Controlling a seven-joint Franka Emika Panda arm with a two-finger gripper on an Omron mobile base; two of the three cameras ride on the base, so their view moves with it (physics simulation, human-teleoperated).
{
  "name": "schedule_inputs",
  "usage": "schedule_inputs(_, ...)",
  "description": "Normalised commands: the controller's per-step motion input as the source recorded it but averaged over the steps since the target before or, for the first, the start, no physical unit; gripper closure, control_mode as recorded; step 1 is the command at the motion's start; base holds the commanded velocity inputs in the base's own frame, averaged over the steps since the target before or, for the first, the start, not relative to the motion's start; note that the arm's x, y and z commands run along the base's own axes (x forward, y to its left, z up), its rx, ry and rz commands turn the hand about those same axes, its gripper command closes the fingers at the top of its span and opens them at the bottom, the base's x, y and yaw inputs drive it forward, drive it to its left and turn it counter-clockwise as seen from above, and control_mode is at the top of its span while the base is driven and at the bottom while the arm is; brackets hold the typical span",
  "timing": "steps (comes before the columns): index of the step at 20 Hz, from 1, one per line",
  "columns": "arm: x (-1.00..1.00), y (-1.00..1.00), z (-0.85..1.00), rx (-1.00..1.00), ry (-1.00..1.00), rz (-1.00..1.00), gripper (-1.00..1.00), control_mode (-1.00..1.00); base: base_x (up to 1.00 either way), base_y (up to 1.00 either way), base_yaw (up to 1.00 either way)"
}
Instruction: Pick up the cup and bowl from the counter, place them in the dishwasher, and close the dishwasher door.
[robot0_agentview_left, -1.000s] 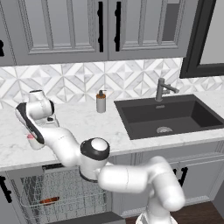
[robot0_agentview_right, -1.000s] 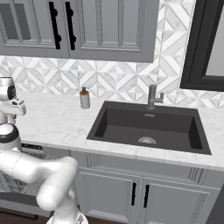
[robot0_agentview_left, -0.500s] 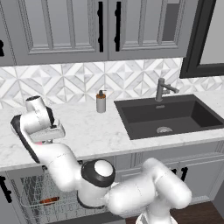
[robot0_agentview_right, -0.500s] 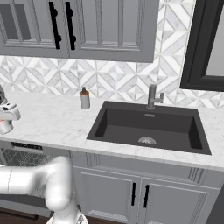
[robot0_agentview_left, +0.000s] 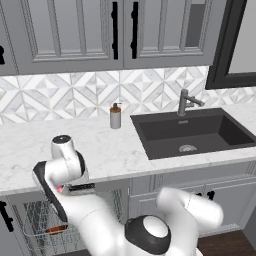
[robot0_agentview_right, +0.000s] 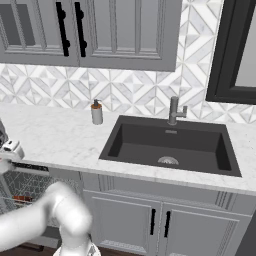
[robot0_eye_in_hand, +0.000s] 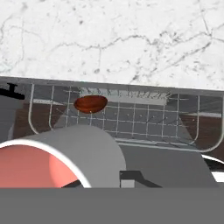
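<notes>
**One item racked, cup going in next**

Two items belong in the dishwasher; the bowl (robot0_eye_in_hand: 90, 103) is already lying in the wire rack (robot0_eye_in_hand: 131, 118), toward 11 o'clock in the hand view. The cup (robot0_eye_in_hand: 57, 159) is sitting at 7 o'clock in that view, pink inside facing the camera, tight against the gripper (robot0_eye_in_hand: 98, 183) — jaws are standing narrow, clamped on the cup as far as I can judge. The counter (robot0_eye_in_hand: 113, 39) edge is running across at 12 o'clock, above the rack.

In the left base view the arm is bending low over the rack (robot0_agentview_left: 37, 230), with the bowl (robot0_agentview_left: 55, 229) a red streak inside.

Judgement for the placing step:
- Carrying the cup further over the rack before lowering — clear of the counter lip.
- Aiming for open grid at 3 o'clock of the bowl, so the two are not knocking together.
- Lowering until the cup is resting on wire, then releasing; a drop from height risks tipping.

Door position: open.
</notes>
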Motion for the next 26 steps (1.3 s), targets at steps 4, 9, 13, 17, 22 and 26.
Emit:
schedule_inputs(4,-0.22,-0.09,-0.84,0.00,0.00,0.12,1.00,-1.00,0.00,0.00,0.00)
schedule_inputs(9,0.20,-0.14,-0.48,0.00,0.00,0.00,1.00,-1.00,0.00,0.00,0.00)
schedule_inputs(13,0.40,-0.42,-0.46,0.00,0.01,0.00,1.00,-1.00,0.00,0.00,0.00)
schedule_inputs(17,0.25,-0.17,-0.58,0.00,0.03,0.00,1.00,-1.00,0.00,0.00,0.00)
schedule_inputs(22,0.11,-0.12,-0.45,0.07,0.00,0.00,1.00,-1.00,0.00,0.00,0.00)
schedule_inputs(26,0.19,-0.22,-0.32,0.11,-0.01,-0.03,1.00,-1.00,0.00,0.00,0.00)
